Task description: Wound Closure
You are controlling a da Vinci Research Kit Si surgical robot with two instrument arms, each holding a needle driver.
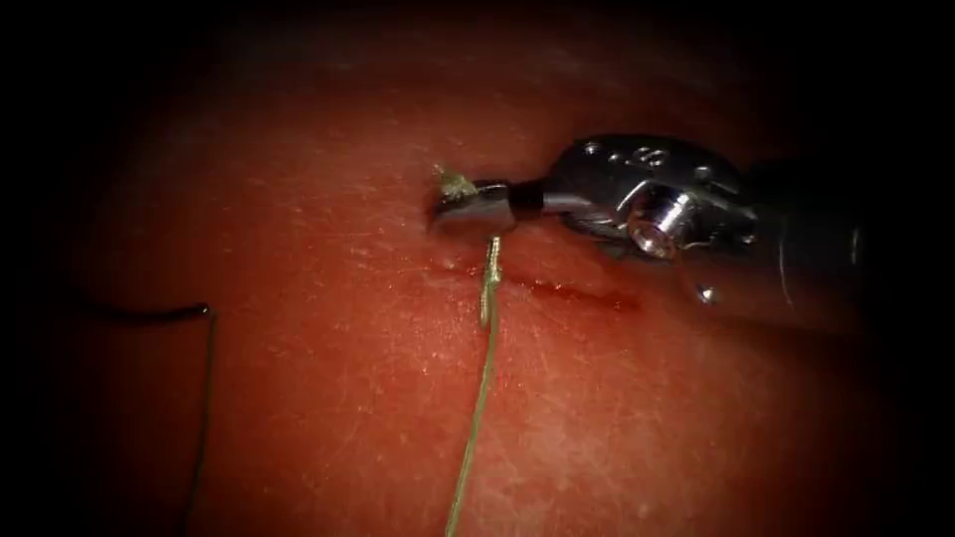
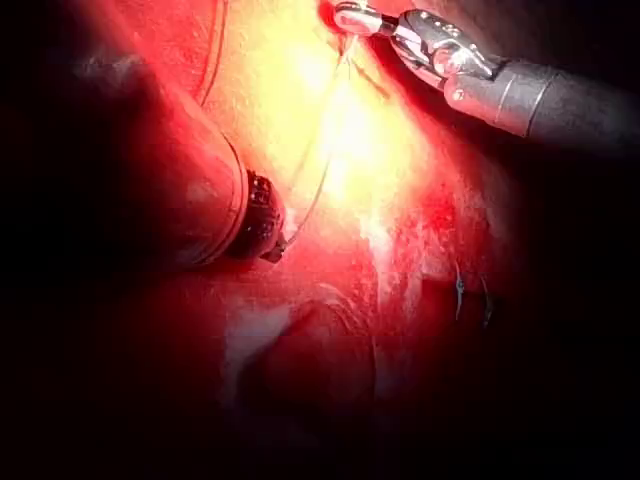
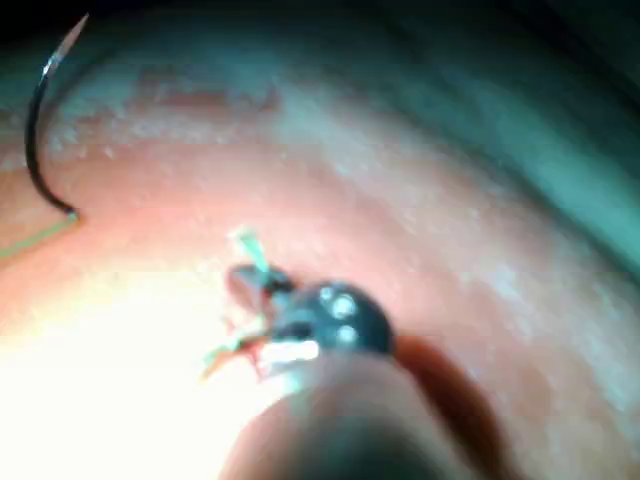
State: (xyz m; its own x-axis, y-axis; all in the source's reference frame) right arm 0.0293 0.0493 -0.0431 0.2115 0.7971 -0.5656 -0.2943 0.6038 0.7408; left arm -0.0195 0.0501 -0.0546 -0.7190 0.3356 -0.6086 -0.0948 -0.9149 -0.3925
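Red-wet tissue [image 1: 298,199]; right tool [image 1: 473,204] clamped on thread [image 1: 477,398]; needle [image 1: 149,314] loose, left.

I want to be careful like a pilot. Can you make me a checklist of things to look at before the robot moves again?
1. Right tool gripping the thread's short end: ok, jaws shut on it.
2. Needle free of the tissue: ok, it lies loose, left of the cut.
3. Thread runs from the knot at the cut: ok.
4. Left tool jaws: cannot tell.
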